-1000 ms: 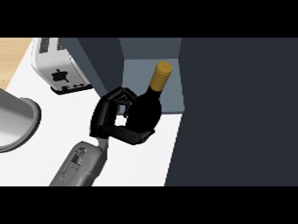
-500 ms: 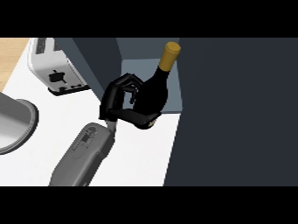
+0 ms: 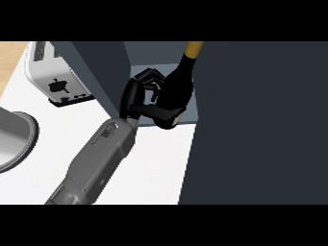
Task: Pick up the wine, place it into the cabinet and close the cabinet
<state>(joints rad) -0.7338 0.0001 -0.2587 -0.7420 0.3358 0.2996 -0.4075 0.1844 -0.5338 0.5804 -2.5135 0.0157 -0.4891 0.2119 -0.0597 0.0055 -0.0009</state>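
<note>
Gripping the wine (image 3: 179, 84), the left hand (image 3: 144, 98) has its fingers curled around the bottle at the open cabinet (image 3: 102, 67) mouth, so release and door closing remain.

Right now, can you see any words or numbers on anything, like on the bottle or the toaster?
No words or numbers can be read.
Wine bottle: dark, gold top, no label showing; the hand covers part of it.
Toaster: only a black lever mark and tiny dark spots along the lower edge, too small to read.
Cabinet door: plain.
</note>
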